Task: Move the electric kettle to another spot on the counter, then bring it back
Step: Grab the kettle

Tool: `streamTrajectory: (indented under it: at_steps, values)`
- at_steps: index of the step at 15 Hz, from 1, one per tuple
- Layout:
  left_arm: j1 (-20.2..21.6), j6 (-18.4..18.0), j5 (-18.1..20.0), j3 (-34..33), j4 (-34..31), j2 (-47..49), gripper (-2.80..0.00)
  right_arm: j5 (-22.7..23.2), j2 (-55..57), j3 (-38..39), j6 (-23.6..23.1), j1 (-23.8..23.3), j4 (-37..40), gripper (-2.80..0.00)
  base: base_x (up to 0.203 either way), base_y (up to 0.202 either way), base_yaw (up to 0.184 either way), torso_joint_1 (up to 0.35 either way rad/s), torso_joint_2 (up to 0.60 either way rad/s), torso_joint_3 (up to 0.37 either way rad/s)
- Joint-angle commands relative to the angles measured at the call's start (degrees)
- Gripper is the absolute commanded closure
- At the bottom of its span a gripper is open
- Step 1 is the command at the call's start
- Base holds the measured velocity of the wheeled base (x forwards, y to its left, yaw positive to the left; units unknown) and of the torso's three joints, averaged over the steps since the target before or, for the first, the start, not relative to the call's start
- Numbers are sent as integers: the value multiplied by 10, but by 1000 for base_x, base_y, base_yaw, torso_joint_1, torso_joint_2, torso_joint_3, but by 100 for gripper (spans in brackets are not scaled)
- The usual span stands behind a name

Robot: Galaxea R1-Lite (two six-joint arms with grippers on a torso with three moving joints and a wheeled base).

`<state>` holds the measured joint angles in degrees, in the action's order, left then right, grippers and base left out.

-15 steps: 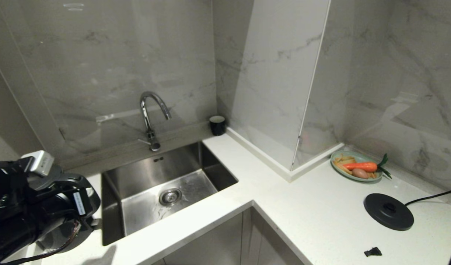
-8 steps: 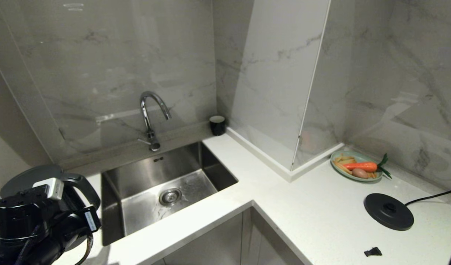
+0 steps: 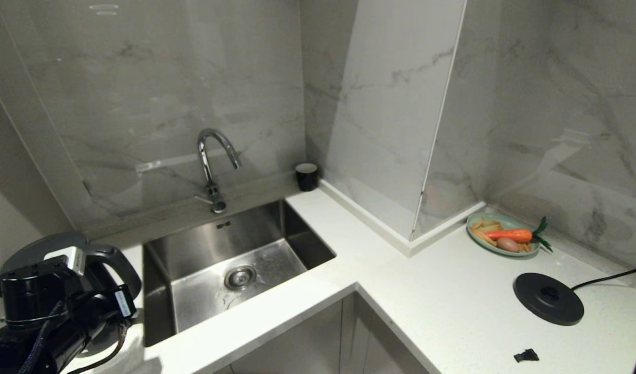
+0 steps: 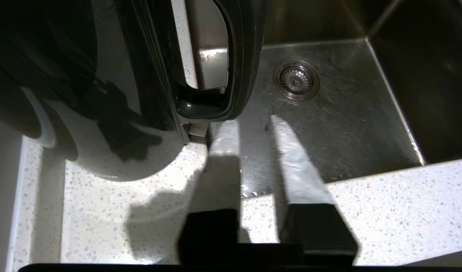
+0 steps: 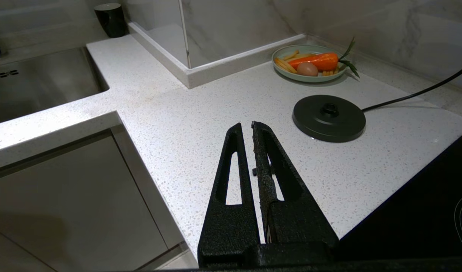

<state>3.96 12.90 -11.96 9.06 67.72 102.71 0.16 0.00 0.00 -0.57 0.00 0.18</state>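
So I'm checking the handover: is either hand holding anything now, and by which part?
Nothing is held. The left hand sits just below the electric kettle handle with a gap between its fingers, gripping nothing; the kettle stands on the counter. The right hand is shut and empty.

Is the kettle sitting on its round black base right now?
No. The round base lies bare on the right stretch of the counter, while the electric kettle stands far off, left of the sink.
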Motion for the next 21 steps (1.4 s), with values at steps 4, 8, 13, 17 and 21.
streamTrajectory:
  at_steps: [4, 8, 13, 17, 21]
  values:
    - [5, 3, -3, 9, 4, 40, -280, 0, 0, 0, 0, 0, 0, 0, 0, 0, 0, 0, 0, 0]
    - [10, 3, -3, 35, 7, 57, -280, 0, 0, 0, 0, 0, 0, 0, 0, 0, 0, 0, 0, 0]
    - [10, 1, -3, 68, 6, 73, -280, 0, 0, 0, 0, 0, 0, 0, 0, 0, 0, 0, 0, 0]
    - [10, 1, -3, 89, 7, 93, -280, 0, 0, 0, 0, 0, 0, 0, 0, 0, 0, 0, 0, 0]
    - [9, 1, -1, 120, 6, 103, -280, 0, 0, 0, 0, 0, 0, 0, 0, 0, 0, 0, 0, 0]
